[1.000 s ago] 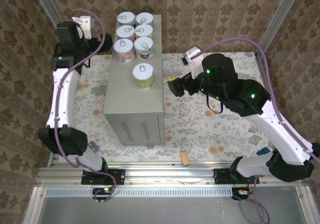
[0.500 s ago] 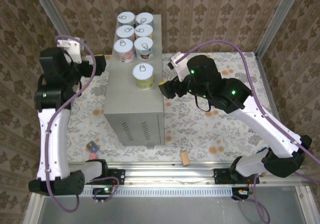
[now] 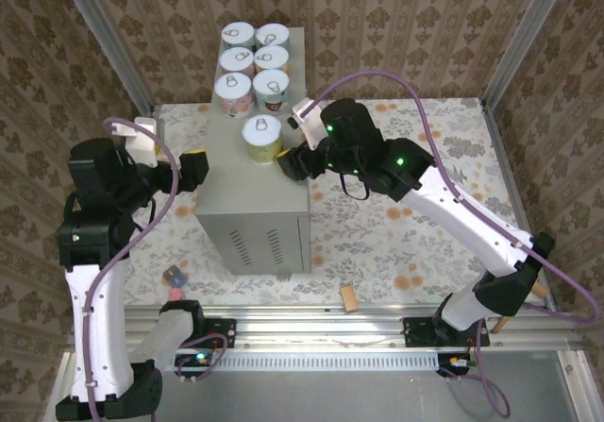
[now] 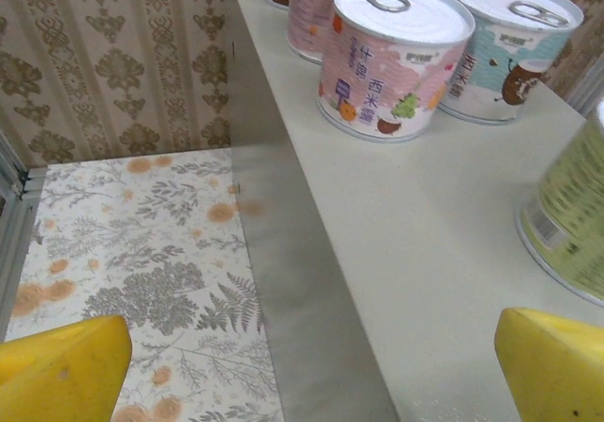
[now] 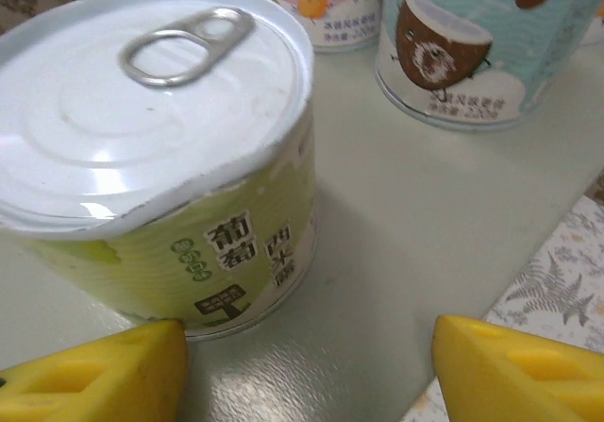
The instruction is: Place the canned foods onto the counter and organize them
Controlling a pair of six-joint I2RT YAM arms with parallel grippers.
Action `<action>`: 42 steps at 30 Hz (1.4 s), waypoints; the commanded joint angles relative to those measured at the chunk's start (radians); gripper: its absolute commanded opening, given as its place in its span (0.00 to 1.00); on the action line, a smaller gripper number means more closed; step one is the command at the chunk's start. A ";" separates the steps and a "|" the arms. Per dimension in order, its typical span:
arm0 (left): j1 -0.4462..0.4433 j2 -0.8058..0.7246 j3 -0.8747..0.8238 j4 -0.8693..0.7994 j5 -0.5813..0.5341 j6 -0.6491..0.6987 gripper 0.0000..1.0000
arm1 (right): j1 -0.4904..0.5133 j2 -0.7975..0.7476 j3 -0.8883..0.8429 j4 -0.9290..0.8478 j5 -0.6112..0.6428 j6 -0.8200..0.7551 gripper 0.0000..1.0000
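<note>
Your right tool (image 5: 310, 351) has its two yellow fingers spread apart with bare worktop showing between them, so it is released and grips nothing. In its wrist view the left finger sits just beside the base of the green-labelled can (image 5: 160, 186), and you cannot tell whether the two touch; the other finger is well off to the side, near the worktop's right edge. Seen from above, this tool hangs at that right edge with the green-labelled can just beside it, standing upright with its pull-tab lid up. Your left tool (image 4: 311, 351) is also released, with its fingers wide apart and nothing between them. It straddles the left edge of the grey worktop (image 3: 250, 195), one finger over the floral surface (image 4: 142, 233) below and the other over the flat top. Beyond the green-labelled can, toward the far end of the worktop, six more cans stand upright in two rows of three, close together. The nearest pair are the pink-labelled can (image 4: 392, 59) and the pale blue can (image 4: 505, 49) with a coconut printed on it. They stand side by side, a little apart from the green one. All seven cans are on the worktop, the green one alone nearer the middle. The near half of the top is bare, and vent slots show on the side facing the arm bases. Down on the floral surface, a small blue object (image 3: 173, 276) lies near the left arm, and a small tan block (image 3: 350, 298) lies by the near rail.
</note>
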 commanded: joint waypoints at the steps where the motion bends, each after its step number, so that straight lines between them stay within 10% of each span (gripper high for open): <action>1: -0.003 -0.004 -0.015 -0.012 0.036 0.009 1.00 | 0.006 0.036 0.044 0.048 -0.032 -0.005 0.70; 42: -0.023 0.180 -0.037 0.192 -0.064 -0.067 1.00 | 0.037 0.256 0.226 0.118 -0.161 -0.042 0.64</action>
